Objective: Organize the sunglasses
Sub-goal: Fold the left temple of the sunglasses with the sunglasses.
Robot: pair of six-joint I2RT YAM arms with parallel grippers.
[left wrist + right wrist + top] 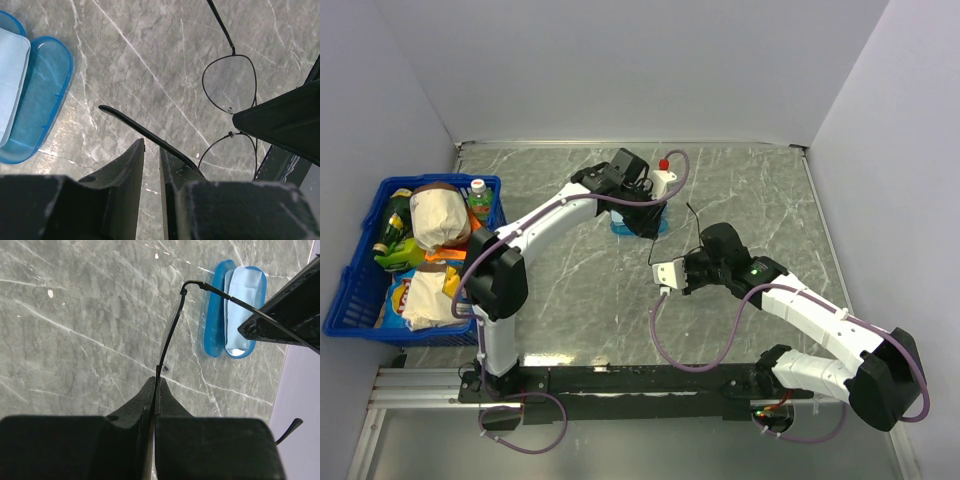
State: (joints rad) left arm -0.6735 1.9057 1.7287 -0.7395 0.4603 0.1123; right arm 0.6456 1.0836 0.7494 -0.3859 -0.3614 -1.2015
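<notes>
Right wrist view showed the right gripper [155,382] closed on the sunglasses [170,330] at the bridge, up over the table [75,315] near the blue case [212,315]. The left gripper [151,147] stood slightly open, one slim earpiece crossing its tips. Thin wire looked light and bendable; the bridge seemed safest. Whether those tips touched was unclear.

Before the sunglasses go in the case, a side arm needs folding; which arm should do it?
Left, probably. The left end effector sits right at the side arm of the sunglasses, jaws slightly apart, while the right end effector is shut on the frame and steadies it.
</notes>
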